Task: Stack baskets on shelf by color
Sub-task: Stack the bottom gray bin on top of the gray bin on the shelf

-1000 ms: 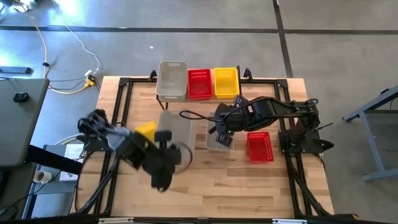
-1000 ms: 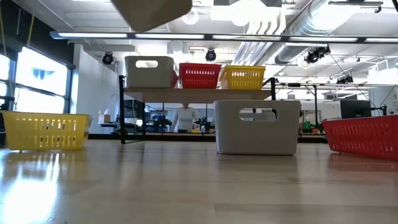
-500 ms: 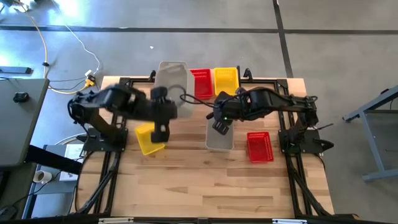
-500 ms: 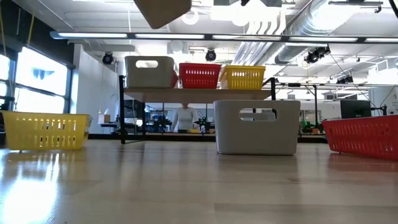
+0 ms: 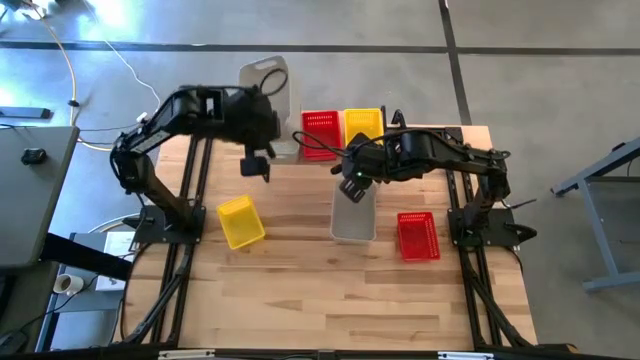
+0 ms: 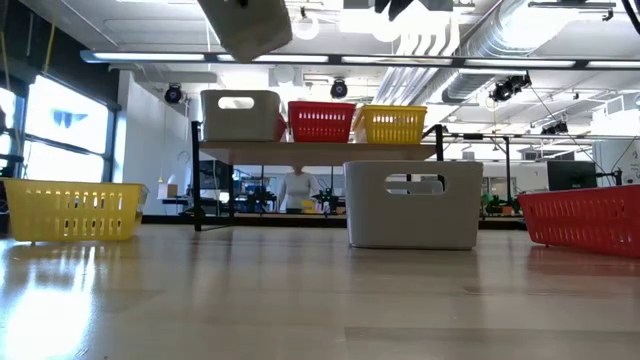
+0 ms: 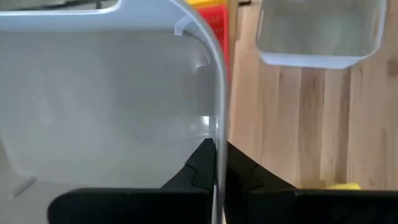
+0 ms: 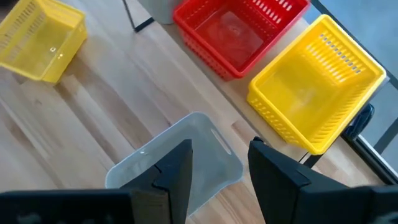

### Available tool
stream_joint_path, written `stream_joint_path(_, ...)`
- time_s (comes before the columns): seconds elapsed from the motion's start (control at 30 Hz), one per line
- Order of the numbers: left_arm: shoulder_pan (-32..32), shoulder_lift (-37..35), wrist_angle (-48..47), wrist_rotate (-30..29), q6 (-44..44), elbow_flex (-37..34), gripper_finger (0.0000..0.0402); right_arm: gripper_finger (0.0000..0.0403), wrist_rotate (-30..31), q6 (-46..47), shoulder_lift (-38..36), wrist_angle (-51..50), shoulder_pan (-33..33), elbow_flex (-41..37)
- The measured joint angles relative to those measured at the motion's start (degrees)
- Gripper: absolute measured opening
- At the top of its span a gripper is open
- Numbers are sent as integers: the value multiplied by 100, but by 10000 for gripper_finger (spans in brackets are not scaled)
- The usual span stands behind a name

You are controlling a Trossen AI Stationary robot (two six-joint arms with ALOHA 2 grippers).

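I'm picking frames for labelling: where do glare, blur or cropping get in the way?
Low view: window light glares across the tabletop, and the frame's top edge crops the lifted grey basket. Left wrist view: that basket's wall fills the frame, soft and close. High view: it looks smeared beside the left gripper.

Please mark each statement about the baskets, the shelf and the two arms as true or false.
1. The left gripper holds a grey basket in the air. True.
2. Two red baskets stand on the shelf. False: one red basket, between a grey and a yellow one.
3. The right gripper has open jaws above the grey basket on the table. True.
4. The yellow basket on the table lies upside down. False: it stands upright.
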Motion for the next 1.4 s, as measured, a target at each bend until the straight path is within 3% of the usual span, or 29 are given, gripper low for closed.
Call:
stream_joint_path(0.27,773,-22,-3,719,106,-668,0,142,1,39,0,3,-198,0)
stream_joint_path(0.5,837,-86,3,747,325,-1198,0,142,3,35,0,21,-327,0)
stream_joint_path(1.4,788,452,4,587,557,-1217,0,142,56,22,0,27,-342,0)
